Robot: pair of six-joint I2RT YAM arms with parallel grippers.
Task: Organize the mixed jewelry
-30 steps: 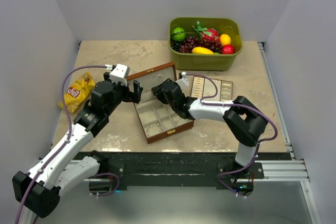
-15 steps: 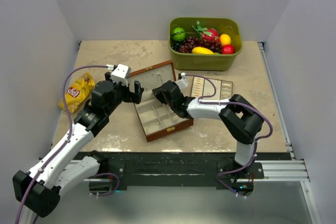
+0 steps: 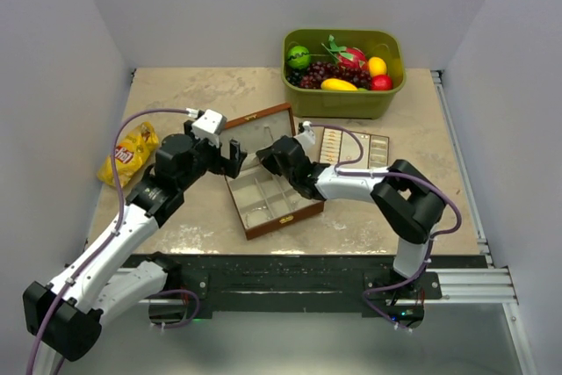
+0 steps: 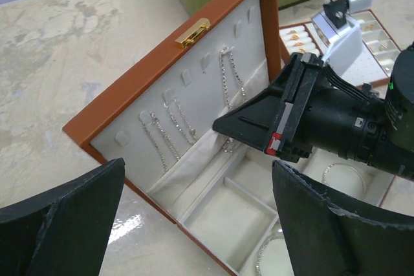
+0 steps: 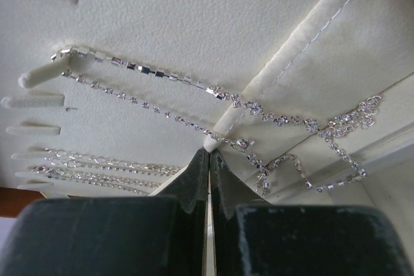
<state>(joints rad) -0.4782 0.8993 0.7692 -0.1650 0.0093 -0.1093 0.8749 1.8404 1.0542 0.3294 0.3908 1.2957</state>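
The jewelry I can make out is thin and silvery. Sparkling chains (image 5: 149,72) hang from cream tabs inside the lid (image 4: 123,95) of the box (image 3: 281,217), and wire hoops (image 4: 341,174) lie in its compartments. The box stands open mid-table (image 3: 176,94), towards the near edge. The tray (image 3: 386,148) lies just right of it, its pieces too small to tell.

The right wrist view alone shows the right gripper (image 5: 208,154) pressed shut, its tips against the edge of the lid's pocket, with a fine chain passing right at them. I cannot tell whether a strand is pinched. The left wrist view shows that gripper from the side, nosing into the foot of the lid. It also shows the left gripper (image 4: 197,182) spread wide with nothing in it. From the top view both look like dark lumps at the lid.

Against a second ago, the left gripper sits slightly nearer the lid's left edge. The right one, the box and the tray lie much as they did.
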